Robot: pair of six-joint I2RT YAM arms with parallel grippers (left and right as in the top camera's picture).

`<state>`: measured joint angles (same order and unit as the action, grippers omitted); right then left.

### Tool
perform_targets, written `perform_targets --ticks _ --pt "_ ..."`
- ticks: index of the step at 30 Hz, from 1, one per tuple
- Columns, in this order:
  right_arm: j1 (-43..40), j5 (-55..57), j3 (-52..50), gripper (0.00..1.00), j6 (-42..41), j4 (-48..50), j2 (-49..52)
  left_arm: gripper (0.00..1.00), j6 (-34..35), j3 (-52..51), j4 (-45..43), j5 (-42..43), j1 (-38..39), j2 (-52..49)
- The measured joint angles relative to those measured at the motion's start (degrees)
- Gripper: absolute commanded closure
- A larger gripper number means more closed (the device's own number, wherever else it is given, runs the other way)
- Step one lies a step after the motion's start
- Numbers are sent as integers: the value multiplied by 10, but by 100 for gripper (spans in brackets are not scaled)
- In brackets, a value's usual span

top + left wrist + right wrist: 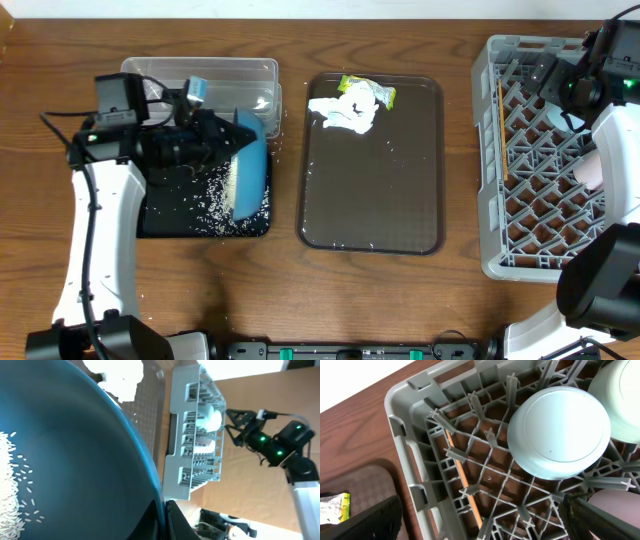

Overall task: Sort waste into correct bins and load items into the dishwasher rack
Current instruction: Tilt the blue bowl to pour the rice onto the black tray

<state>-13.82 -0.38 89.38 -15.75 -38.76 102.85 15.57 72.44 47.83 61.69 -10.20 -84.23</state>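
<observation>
My left gripper [228, 140] is shut on the rim of the deep-blue dish [250, 165], held tilted on edge over the black tray [165, 215]. Rice [215, 205] lies scattered on that tray. In the left wrist view rice [10, 490] clings inside the dish [75, 450], with the jaws [165, 520] pinching its rim. The clear tub [200, 80] stands behind the tray. Tissue [345, 110] and the yellow-green wrapper [370, 88] lie on the brown serving tray [370, 200]. My right gripper [485, 525] is open and empty over the rack [545, 160]. The rack holds the light-blue bowl [560, 432], mint-green bowl [625, 400], pink cup [595, 165] and stick [500, 130].
The brown serving tray lies between the black tray and the rack and has a few stray rice grains on it. The rack's grey wall [405, 455] rises under my right gripper. My right arm [270, 442] shows beyond the rack in the left wrist view.
</observation>
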Motion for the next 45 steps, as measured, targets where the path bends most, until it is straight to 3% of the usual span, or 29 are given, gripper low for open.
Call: perform_targets --ticks 8,33,45 --pt "0 0 0 1 0 0 0 94 -24 -3 30 20 -29 0" --pt "0 0 0 1 0 0 0 94 -132 -115 31 235 -189 0" --pt "0 0 0 1 0 0 0 94 -144 -121 51 257 -221 0"
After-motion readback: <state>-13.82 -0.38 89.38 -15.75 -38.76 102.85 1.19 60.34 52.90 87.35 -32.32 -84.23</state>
